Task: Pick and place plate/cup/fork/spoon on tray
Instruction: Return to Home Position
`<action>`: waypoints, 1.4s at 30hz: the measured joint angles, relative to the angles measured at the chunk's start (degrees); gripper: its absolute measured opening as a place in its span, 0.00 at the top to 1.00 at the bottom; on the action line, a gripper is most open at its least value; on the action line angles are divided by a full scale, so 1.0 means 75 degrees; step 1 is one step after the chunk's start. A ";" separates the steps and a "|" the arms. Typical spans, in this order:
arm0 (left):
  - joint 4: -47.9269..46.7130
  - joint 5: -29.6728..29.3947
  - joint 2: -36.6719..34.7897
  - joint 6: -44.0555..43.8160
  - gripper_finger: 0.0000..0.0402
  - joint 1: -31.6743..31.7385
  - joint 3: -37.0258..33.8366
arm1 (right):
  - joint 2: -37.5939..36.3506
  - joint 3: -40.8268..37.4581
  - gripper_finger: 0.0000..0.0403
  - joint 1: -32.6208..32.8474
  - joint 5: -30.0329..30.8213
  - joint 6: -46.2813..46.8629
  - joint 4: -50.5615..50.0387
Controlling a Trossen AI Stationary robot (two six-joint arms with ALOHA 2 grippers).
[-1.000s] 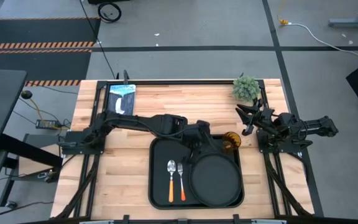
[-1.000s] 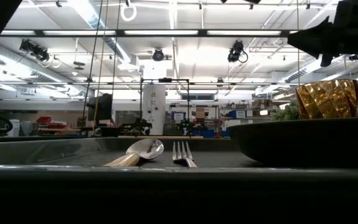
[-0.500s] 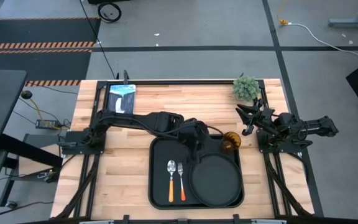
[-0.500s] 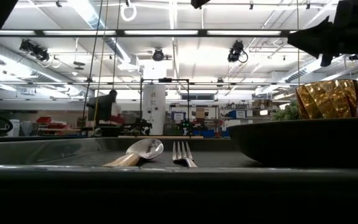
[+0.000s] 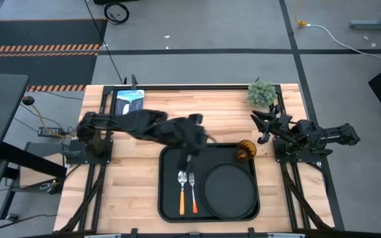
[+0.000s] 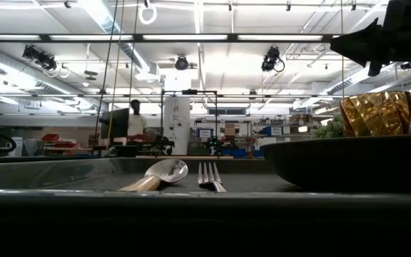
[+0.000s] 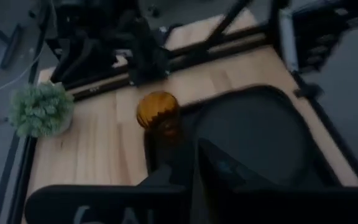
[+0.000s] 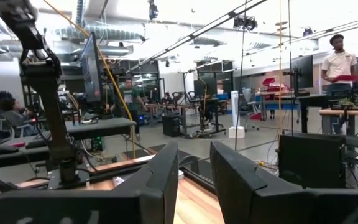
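The black tray (image 5: 170,158) lies at the table's near middle. On it are the round black plate (image 5: 229,192) on the right, and the spoon (image 5: 182,188) and the fork (image 5: 192,192) side by side on the left, handles toward the near edge. The amber cup (image 5: 245,149) stands upright at the tray's far right corner; it also shows in the left wrist view (image 7: 158,114). My left gripper (image 5: 189,149) is blurred above the tray's far left part and touches nothing. My right gripper (image 5: 263,125) is open and empty over the table's right side, beyond the cup.
A small green plant (image 5: 262,93) stands at the table's far right corner. A flat blue and dark book (image 5: 129,104) lies at the far left. Bare wood shows left of the tray (image 5: 124,185). People show in the room behind.
My left gripper has drawn away from the plate's far left rim, going up and toward the table's left edge, blurred now. The plate, spoon, fork and cup have stayed where they were.
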 joint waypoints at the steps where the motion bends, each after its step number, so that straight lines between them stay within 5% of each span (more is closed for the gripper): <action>1: -0.0185 -0.0009 -0.0136 0.0006 0.93 -0.0119 0.0003 | 0.0000 0.0000 0.75 0.0000 0.0000 0.0000 0.0000; 21: -0.0095 0.0019 -0.1690 0.0191 0.93 -0.3228 -0.0335 | 0.0003 0.0000 0.75 0.0000 -0.0003 0.0000 0.0061; 42: 0.4596 0.0603 -0.6944 -0.0472 0.93 -0.1974 -0.8215 | 0.0003 0.0000 0.75 0.0000 -0.0003 0.0000 0.0058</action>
